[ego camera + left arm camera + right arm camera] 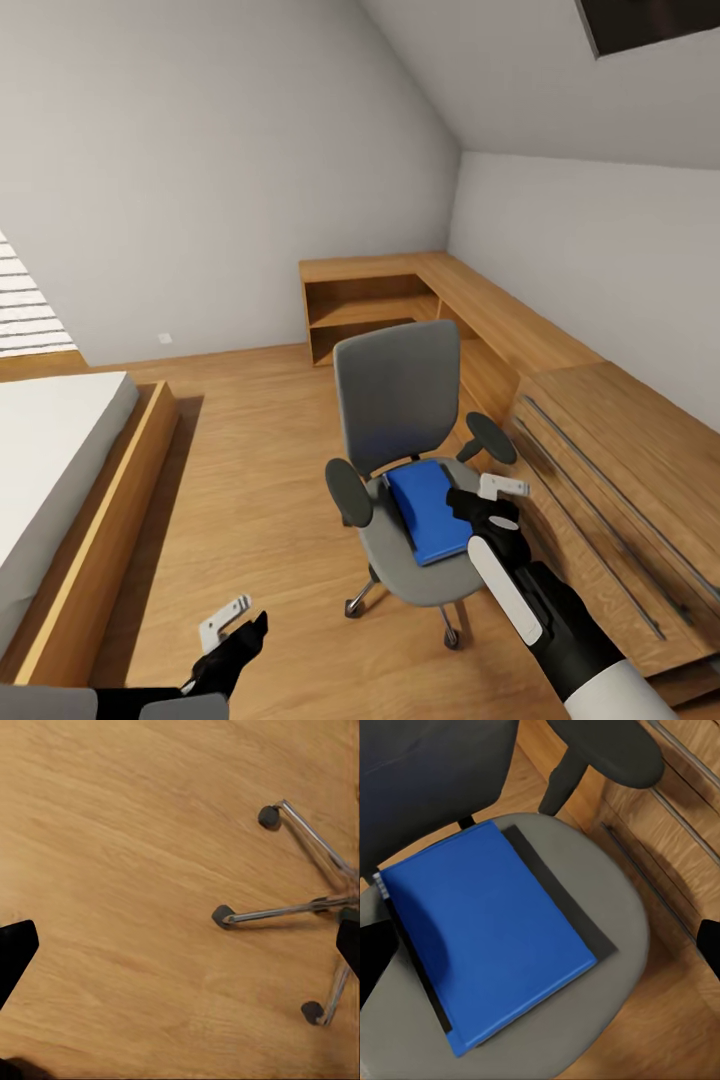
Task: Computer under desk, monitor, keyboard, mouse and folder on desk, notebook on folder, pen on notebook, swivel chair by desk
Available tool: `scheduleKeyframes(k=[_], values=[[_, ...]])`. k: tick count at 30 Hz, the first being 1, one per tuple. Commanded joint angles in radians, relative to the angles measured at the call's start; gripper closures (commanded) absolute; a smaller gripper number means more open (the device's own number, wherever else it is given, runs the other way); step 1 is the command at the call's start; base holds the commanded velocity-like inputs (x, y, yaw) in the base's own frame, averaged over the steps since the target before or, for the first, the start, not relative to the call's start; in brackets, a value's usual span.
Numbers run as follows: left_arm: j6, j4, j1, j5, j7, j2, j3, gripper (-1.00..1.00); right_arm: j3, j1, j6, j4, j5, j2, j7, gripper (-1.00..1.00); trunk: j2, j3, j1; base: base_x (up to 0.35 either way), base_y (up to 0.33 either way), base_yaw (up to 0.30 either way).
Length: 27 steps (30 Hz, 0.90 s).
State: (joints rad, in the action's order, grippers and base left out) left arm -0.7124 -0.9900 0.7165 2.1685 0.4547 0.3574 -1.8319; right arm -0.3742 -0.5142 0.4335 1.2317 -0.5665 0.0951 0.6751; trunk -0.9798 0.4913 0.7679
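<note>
The swivel chair [398, 400] stands in the middle of the wood floor with its grey back on the far side. The blue folder [430, 512] lies flat on its seat [607, 945]. Beside the folder [487, 937] its dark shadow falls on the seat. My right gripper [503, 492] hovers open just above the folder's right edge, its black fingertips [375, 960] far apart. My left gripper [232, 622] hangs open low over the bare floor, next to the chair's silver legs [300, 907]. Desk, computer, monitor, keyboard, mouse and pen are out of view.
A light-wood dresser [620, 480] with long bar handles stands close on the chair's right. A low wooden shelf unit [370, 300] runs along the far corner. A bed [60, 450] sits at the left, with open floor [250, 450] between it and the chair.
</note>
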Motion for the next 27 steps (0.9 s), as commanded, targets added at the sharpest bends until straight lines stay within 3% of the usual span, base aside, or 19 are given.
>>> scheduleKeyframes(k=[1,3,4,5,6,7,8,9,11,12,16,19,21,25,27], values=[[-0.006,-0.025,0.002,-0.020,0.019,0.004,-0.004,-1.00,-0.003,-0.001,0.001,0.000,-0.007,0.001,0.007,-1.00,-0.008,0.004,0.004,0.000,0.000,0.000],[-0.008,-0.091,0.003,-0.089,0.090,0.018,-0.003,-1.00,-0.002,-0.001,-0.002,-0.002,-0.009,0.001,-0.006,-1.00,-0.022,0.011,0.012,0.000,0.000,0.000],[-0.008,-0.128,0.003,-0.143,0.154,0.029,-0.001,-1.00,0.002,-0.001,-0.003,-0.003,-0.010,0.001,-0.026,-1.00,-0.029,0.014,0.016,0.000,0.000,0.000],[-0.009,-0.143,0.003,-0.173,0.189,0.035,0.000,-1.00,0.006,-0.001,-0.004,-0.003,-0.011,0.001,-0.039,-1.00,-0.036,0.017,0.019,0.000,0.000,0.000],[-0.009,-0.170,0.003,-0.234,0.258,0.047,0.002,-1.00,0.018,-0.001,-0.004,-0.004,-0.014,0.001,-0.073,-1.00,-0.043,0.020,0.023,0.000,0.000,0.000],[-0.009,-0.182,0.003,-0.264,0.290,0.052,0.004,-1.00,0.028,-0.001,-0.005,-0.004,-0.017,0.001,-0.093,-1.00,-0.050,0.023,0.027,0.000,0.000,0.000],[-0.010,-0.215,0.003,-0.342,0.370,0.065,0.013,-1.00,0.069,-0.001,-0.004,-0.006,-0.026,0.001,-0.161,-1.00,-0.057,0.026,0.031,0.000,0.000,0.000],[-0.010,-0.225,0.003,-0.362,0.390,0.068,0.019,-1.00,0.086,-0.001,-0.002,-0.007,-0.029,0.001,-0.186,-1.00,-0.064,0.029,0.035,0.000,0.000,0.000],[-0.010,-0.244,0.003,-0.391,0.418,0.073,0.034,-1.00,0.121,-0.001,0.001,-0.008,-0.036,0.001,-0.237,-1.00,-0.078,0.036,0.042,0.000,0.000,0.000],[-0.010,-0.259,0.003,-0.411,0.437,0.077,0.047,-1.00,0.157,-0.001,0.003,-0.009,-0.043,0.001,-0.286,-1.00,-0.085,0.039,0.046,0.000,0.000,0.000],[-0.009,-0.277,0.003,-0.434,0.457,0.088,0.064,-1.00,0.232,-0.001,0.008,-0.012,-0.068,-0.001,-0.369,-1.00,-0.113,0.051,0.062,0.000,0.000,0.000],[-0.008,-0.282,0.003,-0.441,0.463,0.097,0.069,-1.00,0.259,-0.001,0.020,-0.009,-0.095,-0.002,-0.395,-1.00,-0.134,0.061,0.073,0.000,0.000,0.000],[-0.005,-0.279,0.003,-0.444,0.465,0.107,0.071,-1.00,0.275,-0.003,0.063,0.008,-0.151,-0.002,-0.407,-1.00,-0.148,0.067,0.081,0.000,0.000,0.000],[-0.004,-0.277,0.003,-0.446,0.464,0.110,0.069,-1.00,0.278,-0.007,0.082,-0.008,-0.166,-0.001,-0.407,-1.00,-0.176,0.080,0.096,0.000,0.000,0.000],[-0.005,-0.277,0.003,-0.453,0.463,0.110,0.067,-1.00,0.271,-0.009,0.087,-0.034,-0.142,0.000,-0.407,-1.00,-0.190,0.086,0.104,0.000,0.000,0.000]])
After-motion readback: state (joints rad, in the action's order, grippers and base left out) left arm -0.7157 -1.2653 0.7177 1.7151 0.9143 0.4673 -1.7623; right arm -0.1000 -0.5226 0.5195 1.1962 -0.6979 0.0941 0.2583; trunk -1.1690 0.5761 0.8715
